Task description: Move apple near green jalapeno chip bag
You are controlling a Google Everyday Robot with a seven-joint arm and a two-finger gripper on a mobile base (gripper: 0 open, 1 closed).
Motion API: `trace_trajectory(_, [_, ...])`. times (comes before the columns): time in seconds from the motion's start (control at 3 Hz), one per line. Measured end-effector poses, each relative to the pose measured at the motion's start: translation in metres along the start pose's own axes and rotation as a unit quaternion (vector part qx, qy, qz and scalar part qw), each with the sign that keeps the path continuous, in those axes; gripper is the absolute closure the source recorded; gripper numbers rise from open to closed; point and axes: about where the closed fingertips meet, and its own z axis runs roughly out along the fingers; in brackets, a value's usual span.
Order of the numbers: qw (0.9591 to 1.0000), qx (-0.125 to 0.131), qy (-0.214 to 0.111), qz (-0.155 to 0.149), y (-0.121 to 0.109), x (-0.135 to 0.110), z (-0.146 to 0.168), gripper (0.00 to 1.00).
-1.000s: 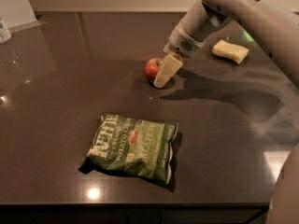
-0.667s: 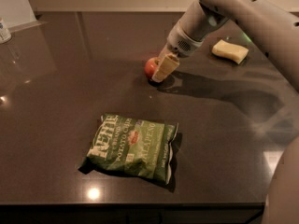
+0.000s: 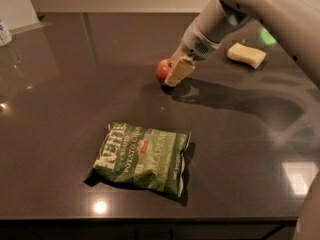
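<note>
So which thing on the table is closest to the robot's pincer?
The small red apple: the pincer is right beside it. The yellow sponge and the green chip bag both lie well away from it.

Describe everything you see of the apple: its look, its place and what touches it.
The apple is small, round and red, with smooth, slightly shiny skin. It rests on the dark glossy table, toward the back, well apart from the green chip bag and left of the pale yellow sponge. Only its left part shows: the gripper stands against its right side and hides it, seemingly in contact. Its stem is not visible.
</note>
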Motion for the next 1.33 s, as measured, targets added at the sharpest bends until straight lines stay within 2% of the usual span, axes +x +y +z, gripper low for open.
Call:
trace_trajectory(0.33, [0.9996,-0.002,-0.001,-0.026,0.017,0.002,-0.02,1.0])
trace_trajectory(1.0, [0.9943,-0.04,0.001,-0.099,0.064,0.019,-0.044,1.0])
trace_trajectory(1.33, [0.9893,-0.068,-0.001,-0.129,0.081,0.027,-0.041,1.0])
